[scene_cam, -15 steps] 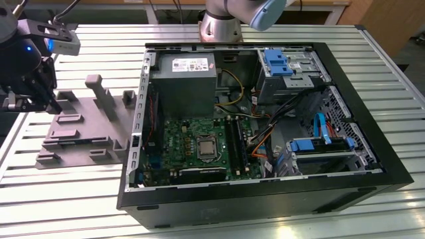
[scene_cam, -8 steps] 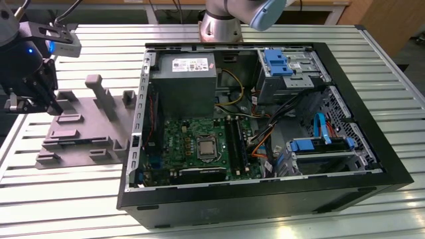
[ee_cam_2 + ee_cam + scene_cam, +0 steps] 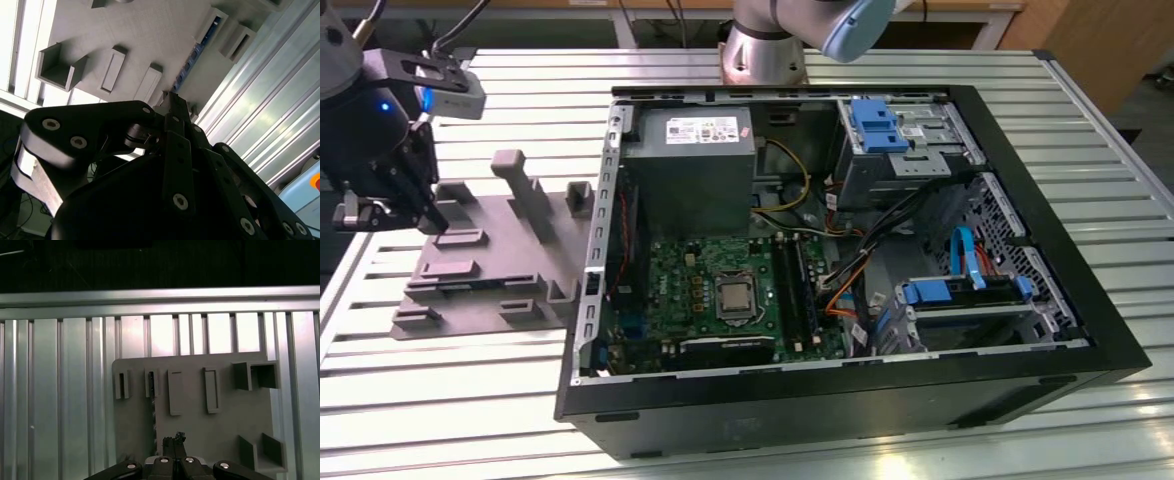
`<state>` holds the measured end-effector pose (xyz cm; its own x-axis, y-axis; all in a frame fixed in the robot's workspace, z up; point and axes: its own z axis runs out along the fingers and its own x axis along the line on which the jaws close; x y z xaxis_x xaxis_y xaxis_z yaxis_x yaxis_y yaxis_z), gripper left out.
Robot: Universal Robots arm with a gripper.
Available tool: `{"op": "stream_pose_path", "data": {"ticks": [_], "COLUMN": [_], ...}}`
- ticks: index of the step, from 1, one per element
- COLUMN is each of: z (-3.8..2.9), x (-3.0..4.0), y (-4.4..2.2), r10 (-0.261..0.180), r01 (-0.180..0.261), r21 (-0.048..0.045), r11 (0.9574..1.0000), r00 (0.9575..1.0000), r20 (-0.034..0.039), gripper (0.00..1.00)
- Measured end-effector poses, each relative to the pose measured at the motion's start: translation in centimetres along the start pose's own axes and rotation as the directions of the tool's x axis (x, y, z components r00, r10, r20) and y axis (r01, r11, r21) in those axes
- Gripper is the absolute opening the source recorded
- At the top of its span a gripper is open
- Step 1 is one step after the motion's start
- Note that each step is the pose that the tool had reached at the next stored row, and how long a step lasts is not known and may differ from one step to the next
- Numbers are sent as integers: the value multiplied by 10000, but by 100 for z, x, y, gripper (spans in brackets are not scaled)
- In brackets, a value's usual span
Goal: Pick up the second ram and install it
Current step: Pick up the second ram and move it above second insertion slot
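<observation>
I can make out no readable text anywhere. The power supply (image 3: 687,170) carries a white label (image 3: 699,129) toward its 12 o'clock edge, with print too small for me to read.

Count from where I stand: two robot arms (image 3: 787,30), one gripper (image 3: 430,218). One slatted metal table (image 3: 454,400). One open computer case (image 3: 854,400). Inside it: one grey power supply (image 3: 687,170), one green motherboard (image 3: 680,290), one processor socket (image 3: 736,297), two blue drive carriers (image 3: 874,120). One grey tray (image 3: 494,270). On tray, first wrist view: four narrow slot blocks (image 3: 175,392), two larger open pockets (image 3: 255,375). One second ram (image 3: 197,50) in tray, second wrist view.
</observation>
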<state>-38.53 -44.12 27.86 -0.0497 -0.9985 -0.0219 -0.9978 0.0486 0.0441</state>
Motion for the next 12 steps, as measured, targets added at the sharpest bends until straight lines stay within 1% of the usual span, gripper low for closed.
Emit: {"op": "stream_pose_path", "data": {"ticks": [12], "z": [60], "x": [2], "y": [-3], "r10": [-2], "r01": [2], "r21": [0], "r11": [10000], "r00": [10000], "r20": [0], "gripper": [11]}}
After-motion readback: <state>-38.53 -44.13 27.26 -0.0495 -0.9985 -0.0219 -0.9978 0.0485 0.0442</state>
